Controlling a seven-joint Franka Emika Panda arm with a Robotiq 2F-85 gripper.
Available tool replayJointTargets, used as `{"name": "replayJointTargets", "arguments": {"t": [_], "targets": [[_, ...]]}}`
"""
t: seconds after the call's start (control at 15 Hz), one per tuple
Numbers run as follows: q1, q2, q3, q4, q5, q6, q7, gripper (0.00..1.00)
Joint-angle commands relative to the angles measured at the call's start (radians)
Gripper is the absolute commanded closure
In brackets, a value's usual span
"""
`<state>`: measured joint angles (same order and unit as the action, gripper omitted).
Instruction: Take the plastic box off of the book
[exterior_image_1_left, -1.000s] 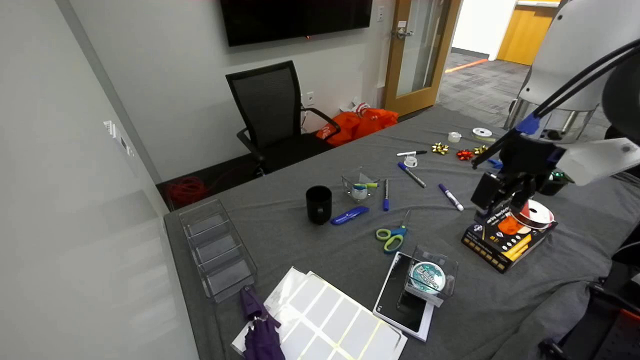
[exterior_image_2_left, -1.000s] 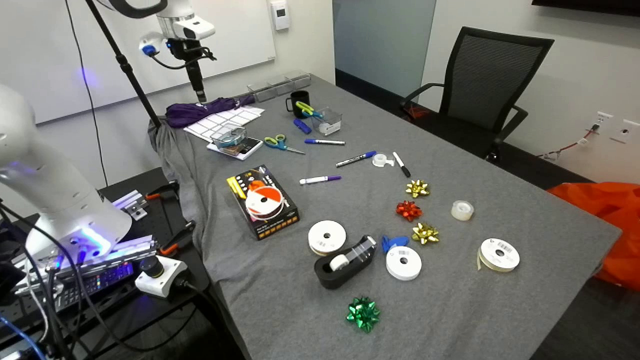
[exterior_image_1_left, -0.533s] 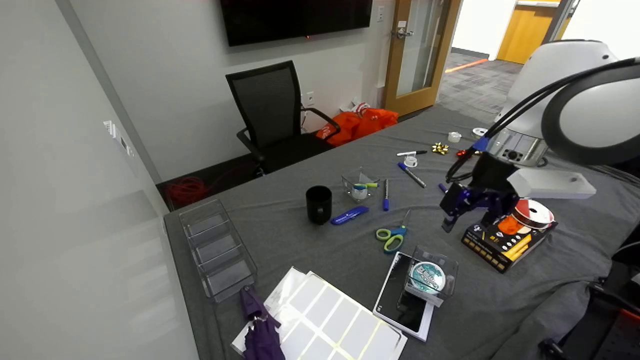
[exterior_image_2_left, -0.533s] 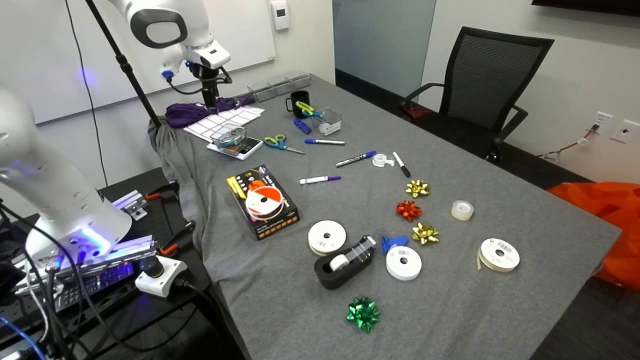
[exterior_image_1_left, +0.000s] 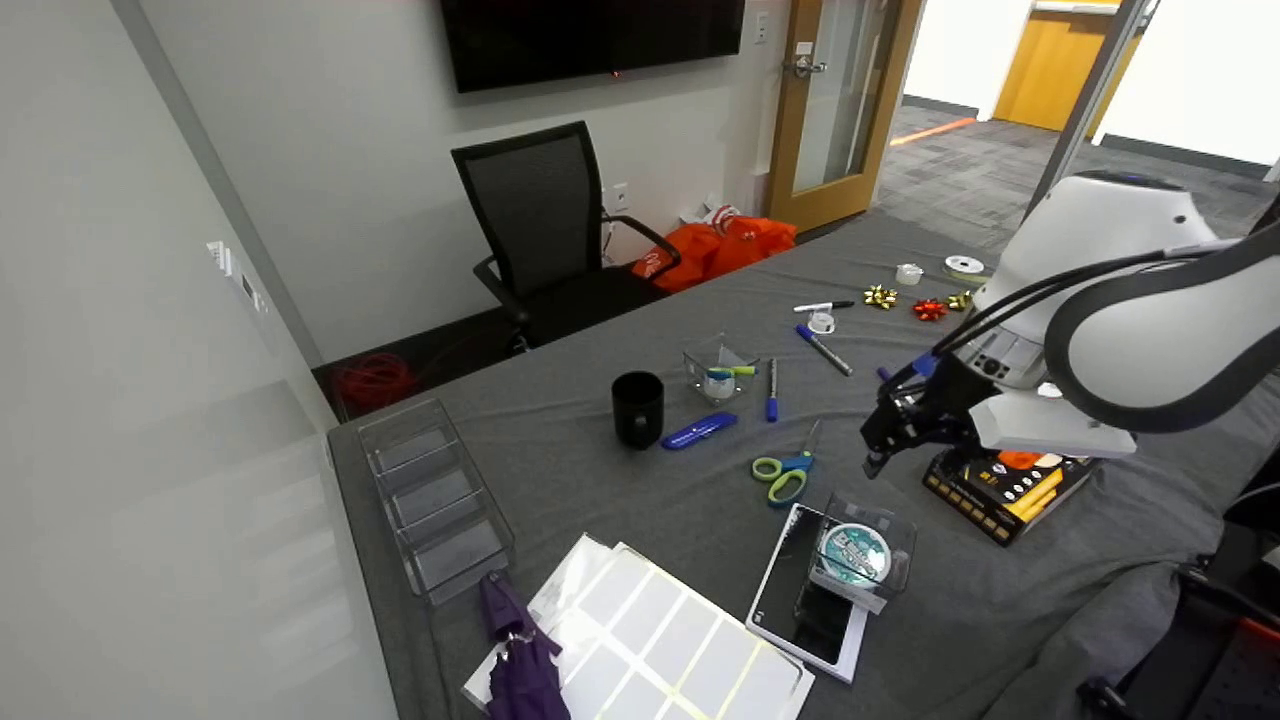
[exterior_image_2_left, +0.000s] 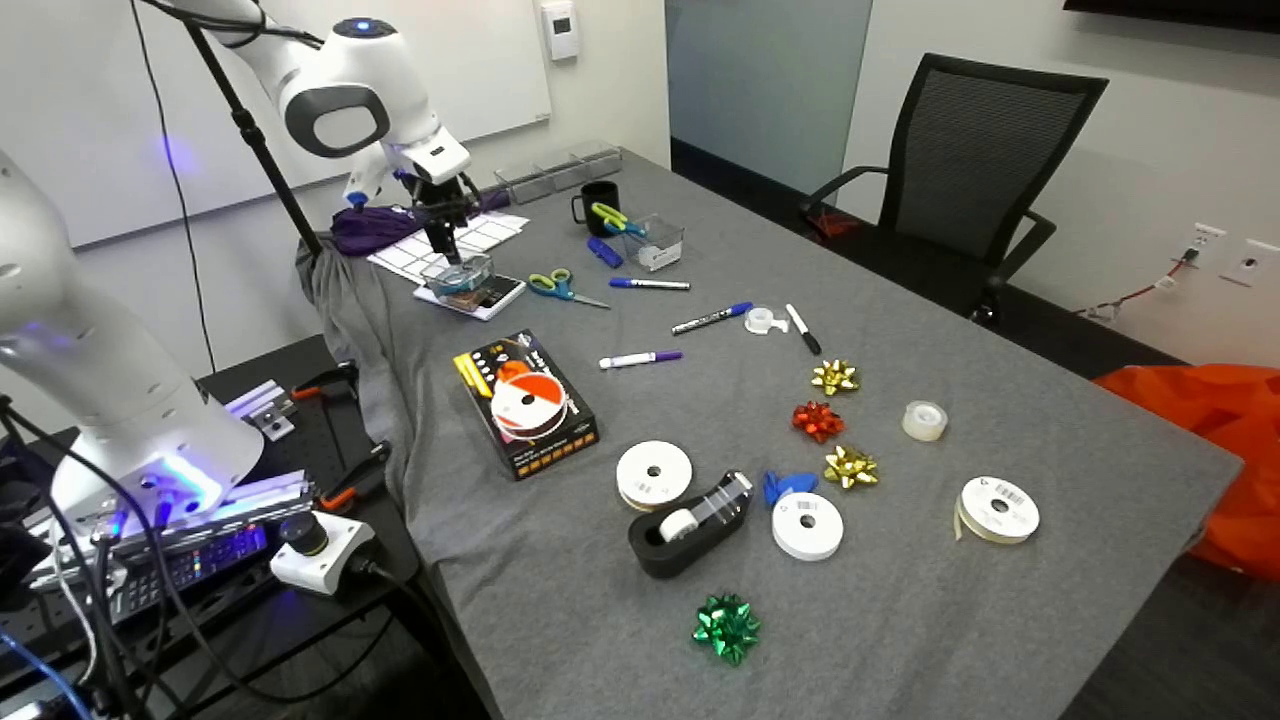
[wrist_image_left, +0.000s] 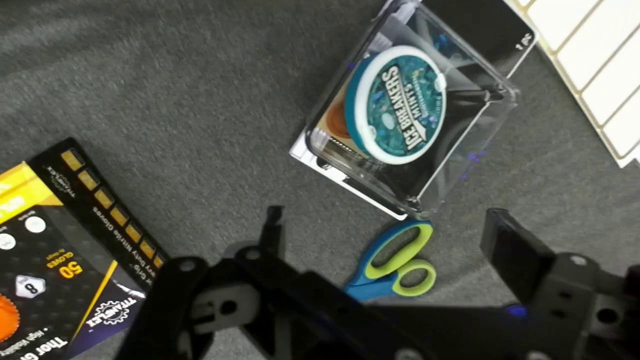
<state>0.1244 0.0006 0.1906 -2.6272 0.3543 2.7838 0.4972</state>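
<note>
1. Box (wrist_image_left: 462, 155) of clear plastic, squarish and open-topped. Sits upright on the book (exterior_image_1_left: 805, 630), toward one end, leaving part of the black cover and white edge in sight.
2. Inside the box, a round mint container (wrist_image_left: 400, 105) in teal and white, printed face up: "Ice Breakers Mints".
3. End effector (wrist_image_left: 387, 220), black, above the tabletop (exterior_image_2_left: 900, 620) and near the box. Released, with fingers (wrist_image_left: 517, 245) spread wide apart. In the wrist view, frames a corner of the box and the handles of the scissors (exterior_image_1_left: 797, 464) between those fingers.
4. Scissors with green and blue handles, lying flat just beside the book. Cannot tell whether touching it.
5. Just beside another edge of the book, a white gridded sheet (exterior_image_1_left: 660, 640), with a purple fabric bundle (exterior_image_1_left: 523, 660) overlapping its far side.
6. Near the book, on the opposite side from the sheet, a black glove carton (wrist_image_left: 65, 290), lying flat, with a red-and-white ribbon spool (exterior_image_2_left: 528, 420) on top.
7. Well apart from the box, a black mug (exterior_image_1_left: 638, 410), upright, near a clear bin (exterior_image_2_left: 660, 245) holding a roll of tape (exterior_image_1_left: 718, 387).
8. Across the grey cloth of the tabletop, several markers (exterior_image_2_left: 712, 318), a black tape dispenser (exterior_image_2_left: 690, 545), further ribbon spools (exterior_image_2_left: 808, 540) and bows (exterior_image_2_left: 819, 421) in gold, red and green.
</note>
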Motion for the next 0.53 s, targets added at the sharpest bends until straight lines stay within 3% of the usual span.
{"name": "replayJointTargets", "arguments": {"t": [0.0, 0.2, 0.47], "targets": [[0.006, 0.043, -0.032, -0.009, -0.174, 0.000, 0.160, 0.00], [0.018, 0.061, -0.053, 0.027, -0.320, -0.100, 0.294, 0.00], [0.025, 0.081, -0.045, 0.065, -0.328, -0.202, 0.318, 0.00]]}}
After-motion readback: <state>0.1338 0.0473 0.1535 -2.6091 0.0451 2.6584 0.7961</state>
